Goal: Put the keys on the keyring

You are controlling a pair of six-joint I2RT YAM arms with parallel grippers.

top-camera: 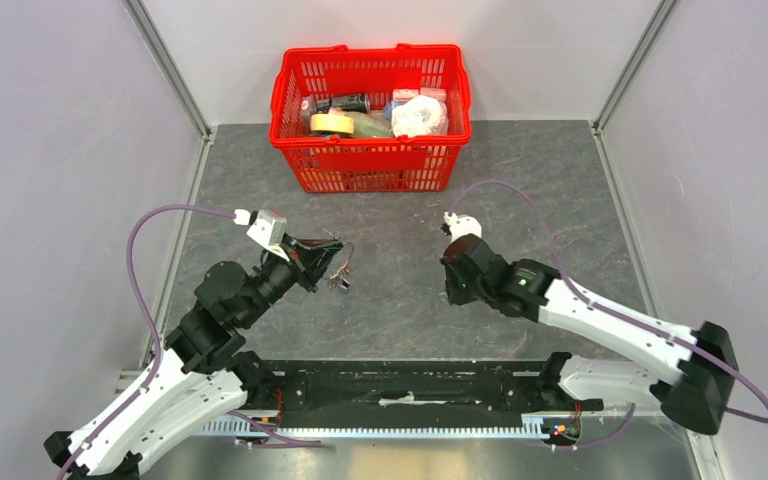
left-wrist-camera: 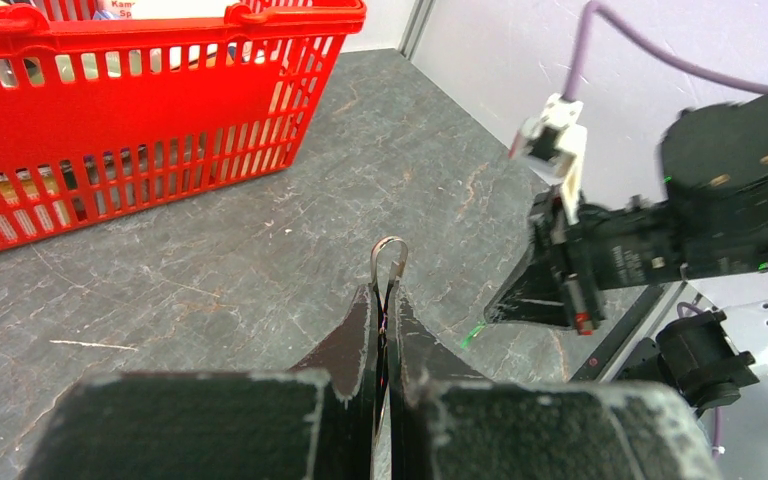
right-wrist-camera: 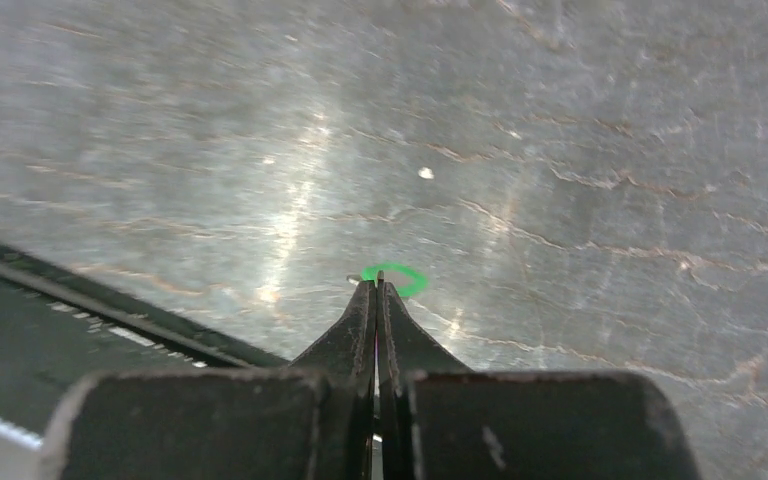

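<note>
- nearest my left wrist lens, the left gripper (left-wrist-camera: 386,292) has its black, scuffed fingers pinched tight on the keyring (left-wrist-camera: 389,238). the thin silvery wire loop stands edge-on just past the tips.
- from above, small silvery keys (top-camera: 338,281) hang from that ring beside the left fingers. i cannot tell whether they clear the surface.
- my right gripper (right-wrist-camera: 377,288) is closed on the green key (right-wrist-camera: 396,267). its bright plastic head pokes out beyond the tips, with a sliver of silvery metal beside it.
- the two grippers face each other, well apart, over the middle of the table (top-camera: 400,250).
- the table is dark grey and stone-like, mottled with pale veins and fine scratches, and glare washes it out under the right wrist.
- a red plastic basket (top-camera: 282,95) with lattice walls sits at the far edge, holding a roll of tape (top-camera: 331,122) and a white bundle (top-camera: 420,115).
- pale grey walls (top-camera: 60,120) close in the sides and back, with metal strips at the corners.
</note>
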